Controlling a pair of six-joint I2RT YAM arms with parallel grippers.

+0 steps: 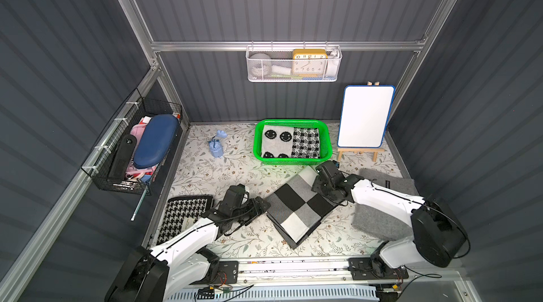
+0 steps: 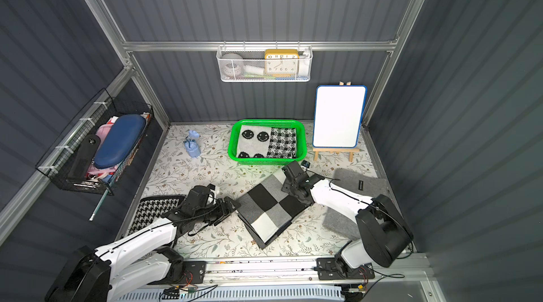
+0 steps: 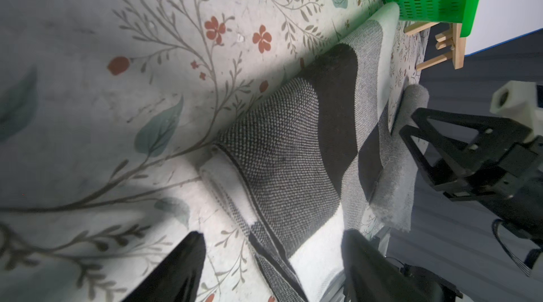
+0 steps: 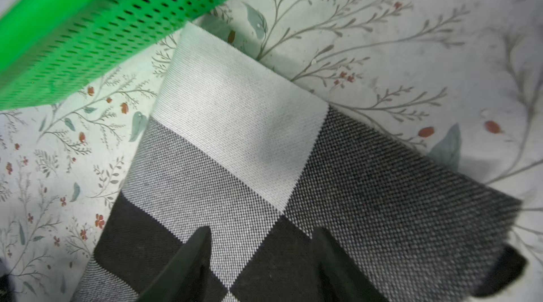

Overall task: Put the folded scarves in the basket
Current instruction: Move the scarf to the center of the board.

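In both top views: grasping step, by the look of it, with the folded scarf (image 1: pixel 296 206) (image 2: pixel 269 209) flat on the table (image 1: pixel 205 174) near its front edge, outside the basket (image 1: pixel 293 122) at the back edge. In the left wrist view: left gripper (image 3: pixel 273 233) parted astride the scarf's edge. In the right wrist view: right gripper (image 4: pixel 262 228) parted over its top, pinching nothing. Next, likely: pinch, let go, scarf still on the table

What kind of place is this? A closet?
Probably a pretend closet built for robot practice: dark panel walls, a white wire basket hanging from a metal rail, and two robot arms at a folded scarf.
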